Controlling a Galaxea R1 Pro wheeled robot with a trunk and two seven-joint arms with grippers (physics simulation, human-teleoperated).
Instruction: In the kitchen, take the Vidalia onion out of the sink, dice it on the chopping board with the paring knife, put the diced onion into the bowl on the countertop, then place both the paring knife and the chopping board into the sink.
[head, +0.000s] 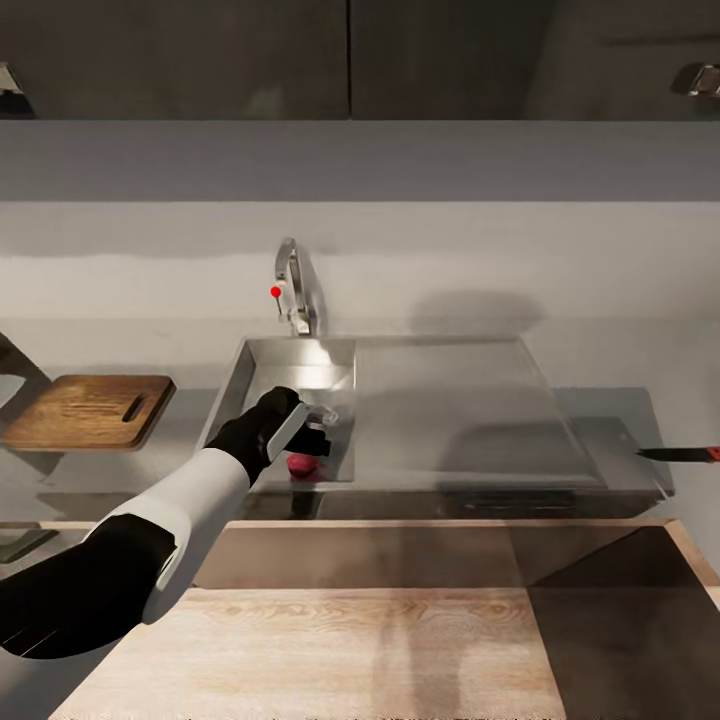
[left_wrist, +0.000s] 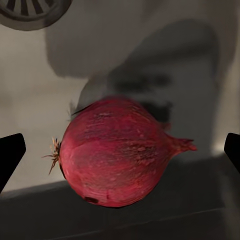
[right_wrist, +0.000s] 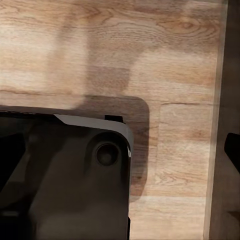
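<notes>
Currently, head view, left to right: chopping board (head: 90, 411) at mid-left on the countertop (head: 620, 360), flat, handle slot toward the sink. Left arm comes in from lower left, reaching into the sink (head: 262, 372) basin. Left gripper (head: 312, 446) sits just above the Vidalia onion (head: 301, 465), which rests on the basin floor near the front wall, slightly left of frame centre. Tap (head: 295, 285) with red-knobbed lever stands behind the basin; drainboard (head: 450, 400) extends right of it. Paring knife (head: 680, 454) lies at the far right edge on the countertop, blade pointing left, well apart from the sink basin. Light wood floor (head: 330, 650) fills the lower frame.

Left wrist view: onion (left_wrist: 117, 152) centred between the two fingertips (left_wrist: 10, 155), tips set wide, gap on both sides, no contact visible. Pointed tip faces one finger, root end the other. Drain (left_wrist: 31, 11) at upper left of that frame.

Right wrist view: wood floor (right_wrist: 150, 60) and a dark glossy part of the robot's base (right_wrist: 65, 175) at lower left. One dark fingertip (right_wrist: 233, 150) at the right edge; can't tell the right gripper's opening.
</notes>
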